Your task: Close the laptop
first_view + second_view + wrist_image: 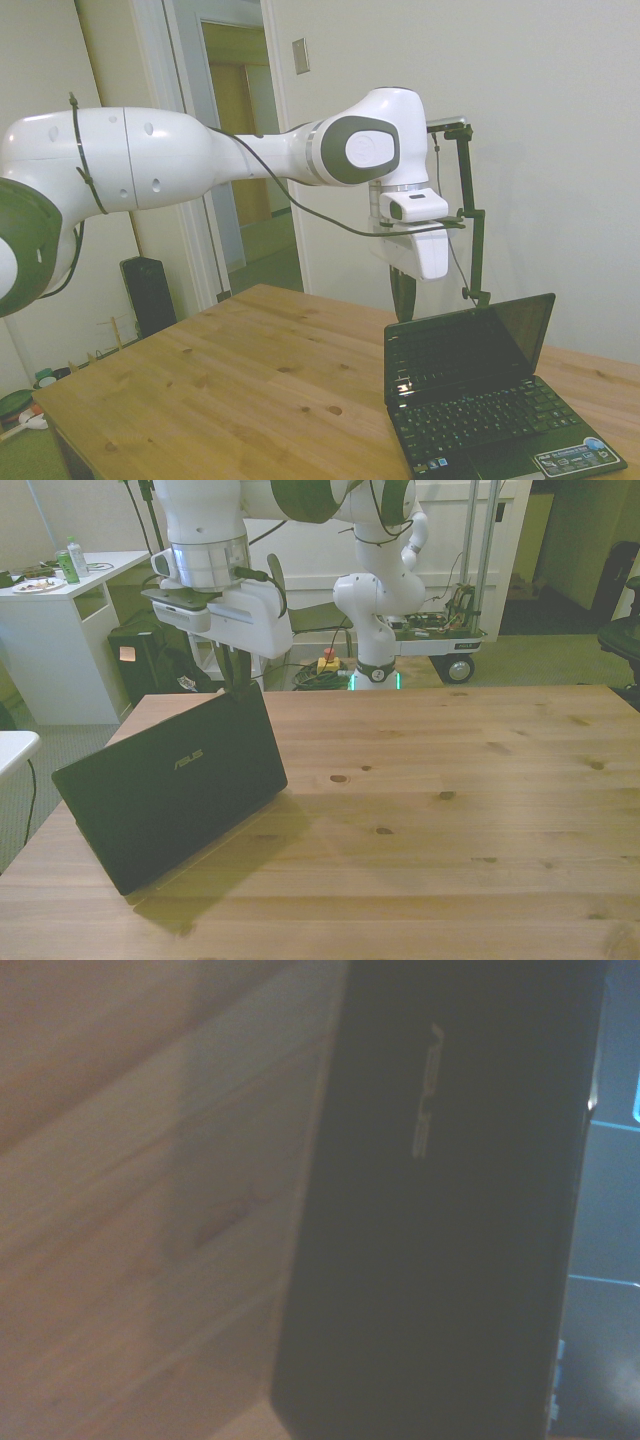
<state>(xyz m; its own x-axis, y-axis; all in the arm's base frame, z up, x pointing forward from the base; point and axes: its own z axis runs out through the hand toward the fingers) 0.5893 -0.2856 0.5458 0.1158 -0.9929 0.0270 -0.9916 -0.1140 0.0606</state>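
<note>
The laptop stands open near the table's corner, its screen tilted back and its black keyboard and palm-rest stickers facing away from the arm. In the front view the laptop shows the dark back of its lid with the silver ASUS logo. My gripper hangs shut just behind the lid's upper corner, fingertips level with the top edge. The side view puts the gripper right behind that edge; contact cannot be made out. The wrist view shows the lid's back, blurred.
The wooden table stretches wide toward the front view's right. Off the table, a white desk with a can and a plate stands at the front view's left. A wheeled cart stands behind the robot base.
</note>
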